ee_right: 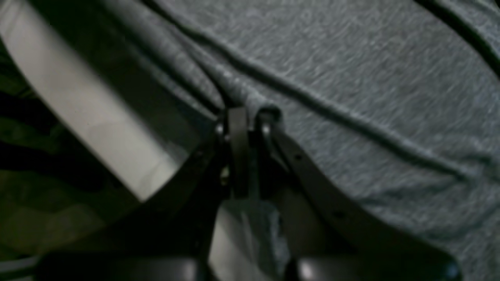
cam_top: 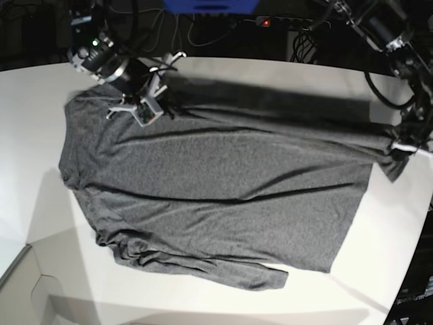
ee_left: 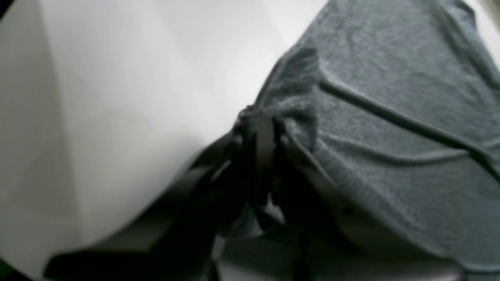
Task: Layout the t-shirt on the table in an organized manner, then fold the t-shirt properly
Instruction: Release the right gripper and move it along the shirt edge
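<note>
The dark heather-grey t-shirt [cam_top: 216, 176] lies spread across the white table [cam_top: 34, 135], rumpled along its near edge. At the shirt's far left corner my right gripper [cam_top: 162, 101] is shut on the cloth. In the right wrist view its fingertips [ee_right: 248, 117] pinch a raised fold of the t-shirt [ee_right: 351, 70], close to the table's edge [ee_right: 90, 109]. My left gripper [cam_top: 398, 147] holds the far right corner. The left wrist view shows it [ee_left: 259, 119] shut on a bunched tip of the t-shirt [ee_left: 390, 97] above the table [ee_left: 117, 97]. The cloth stretches taut between the two grips.
Cables and a power strip with a red light [cam_top: 266, 22] run behind the table's far edge. The table's curved edge falls away at the right near my left arm. A pale angled panel [cam_top: 27, 284] sits at the lower left corner.
</note>
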`<state>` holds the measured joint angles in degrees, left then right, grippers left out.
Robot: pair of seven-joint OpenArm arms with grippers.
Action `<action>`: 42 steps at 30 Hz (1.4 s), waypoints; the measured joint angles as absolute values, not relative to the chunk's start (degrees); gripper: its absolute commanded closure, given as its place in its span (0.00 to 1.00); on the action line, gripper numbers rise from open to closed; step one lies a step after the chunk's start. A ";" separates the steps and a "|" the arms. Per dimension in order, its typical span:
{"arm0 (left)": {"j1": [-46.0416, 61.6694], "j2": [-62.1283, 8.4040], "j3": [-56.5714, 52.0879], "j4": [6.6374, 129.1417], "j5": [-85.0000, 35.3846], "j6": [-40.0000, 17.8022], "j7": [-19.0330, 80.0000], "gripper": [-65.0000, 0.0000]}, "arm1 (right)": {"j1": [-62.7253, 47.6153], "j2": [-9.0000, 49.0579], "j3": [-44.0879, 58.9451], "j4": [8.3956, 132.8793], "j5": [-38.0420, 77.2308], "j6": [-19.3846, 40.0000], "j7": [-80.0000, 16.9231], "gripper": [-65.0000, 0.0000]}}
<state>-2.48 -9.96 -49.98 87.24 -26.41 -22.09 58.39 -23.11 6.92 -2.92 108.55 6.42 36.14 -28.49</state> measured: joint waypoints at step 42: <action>-16.69 -13.02 -35.94 64.31 -18.02 -22.13 46.74 1.00 | -5.23 6.83 3.57 91.24 6.72 36.18 -28.21 1.00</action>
